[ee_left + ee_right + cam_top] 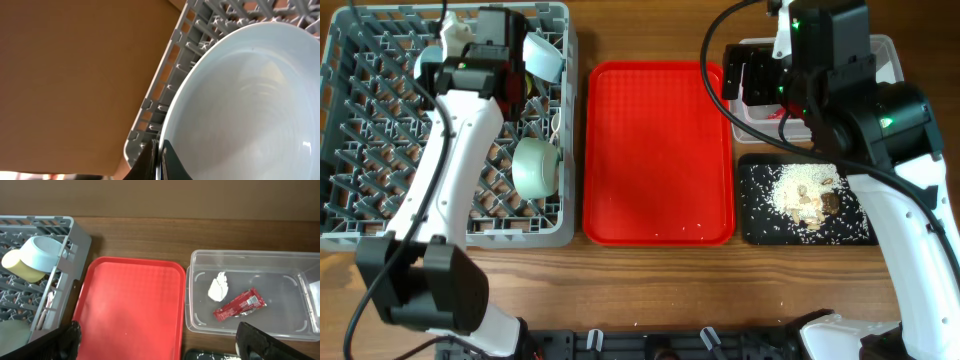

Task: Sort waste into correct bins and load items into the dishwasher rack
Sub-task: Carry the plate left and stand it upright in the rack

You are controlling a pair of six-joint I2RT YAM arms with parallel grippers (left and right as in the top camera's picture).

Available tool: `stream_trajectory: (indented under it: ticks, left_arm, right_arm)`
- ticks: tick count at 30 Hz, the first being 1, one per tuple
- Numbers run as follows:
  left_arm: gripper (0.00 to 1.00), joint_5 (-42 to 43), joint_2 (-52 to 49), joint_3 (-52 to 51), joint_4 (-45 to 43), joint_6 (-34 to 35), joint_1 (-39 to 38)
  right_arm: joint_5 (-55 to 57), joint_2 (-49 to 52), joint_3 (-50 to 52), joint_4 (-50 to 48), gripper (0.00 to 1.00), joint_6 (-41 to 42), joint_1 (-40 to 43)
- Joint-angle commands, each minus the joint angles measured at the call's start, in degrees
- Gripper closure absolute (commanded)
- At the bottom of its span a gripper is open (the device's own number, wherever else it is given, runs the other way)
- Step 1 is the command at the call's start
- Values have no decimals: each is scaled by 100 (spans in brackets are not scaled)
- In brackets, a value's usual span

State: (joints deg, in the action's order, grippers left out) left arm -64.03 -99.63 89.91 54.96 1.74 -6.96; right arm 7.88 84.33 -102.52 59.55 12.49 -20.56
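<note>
My left gripper (161,161) is shut on the rim of the light blue plate (250,100), holding it on edge over the far middle part of the grey dishwasher rack (350,130). From overhead the plate (544,58) tilts beside the yellow cup (17,262). A mint-green bowl (535,165) lies in the rack's right side. My right gripper (162,345) hangs open with nothing in it, at the left end of the clear tub (190,290). Inside the tub lie the red foil wrapper (239,305) and the white napkin (218,287). Rice scraps (805,190) lie in the black tray (755,225).
The red serving tray (658,150) sits between the rack and the bins, with nothing on it. The table in front of the black tray is clear. Arm bases stand along the near table edge.
</note>
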Motion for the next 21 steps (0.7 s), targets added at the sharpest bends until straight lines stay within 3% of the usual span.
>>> stream_trajectory:
  ticks: [1, 15, 19, 21]
  left_arm:
    - [96, -402, -131, -7, 2, -155, -31]
    - [96, 52, -605, -81, 125, -131, -782]
    - [89, 57, -605, -101, 129, -127, -973]
    - [81, 450, -605, -101, 149, -129, -1139]
  right_arm:
    - [-28, 63, -9, -15, 0, -48, 17]
    - [-28, 63, -9, -13, 0, -48, 17]
    - [-28, 63, -9, -13, 0, -48, 17]
    - [-28, 63, -9, -15, 1, -46, 17]
